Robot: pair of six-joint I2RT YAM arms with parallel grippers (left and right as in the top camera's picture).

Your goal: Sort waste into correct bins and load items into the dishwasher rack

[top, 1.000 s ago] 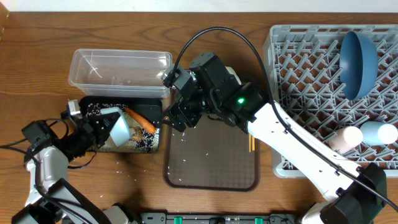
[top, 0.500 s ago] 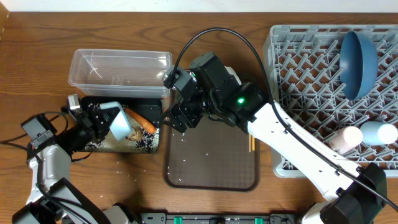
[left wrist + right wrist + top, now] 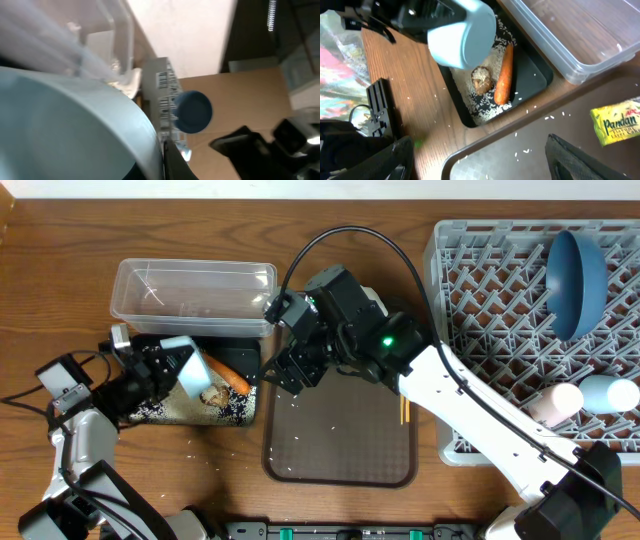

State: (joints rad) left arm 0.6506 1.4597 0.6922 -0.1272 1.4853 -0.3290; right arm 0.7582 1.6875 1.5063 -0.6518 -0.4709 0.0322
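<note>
The left gripper [image 3: 150, 372], clamped on the light-blue bowl [image 3: 192, 376], has lifted it above the black tray [image 3: 236, 352], seemingly emptied, while the right gripper [image 3: 280, 372] hangs open.

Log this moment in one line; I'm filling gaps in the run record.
phase: waste sorting | left claw: holding light-blue bowl tipped over black tray | in tray: carrot, brown lump, rice | right claw: open, empty

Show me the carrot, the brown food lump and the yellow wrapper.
carrot [image 3: 503, 75], right wrist view, middle of its body.
brown food lump [image 3: 481, 80], right wrist view, its top.
yellow wrapper [image 3: 617, 124], right wrist view, printed face.
</note>
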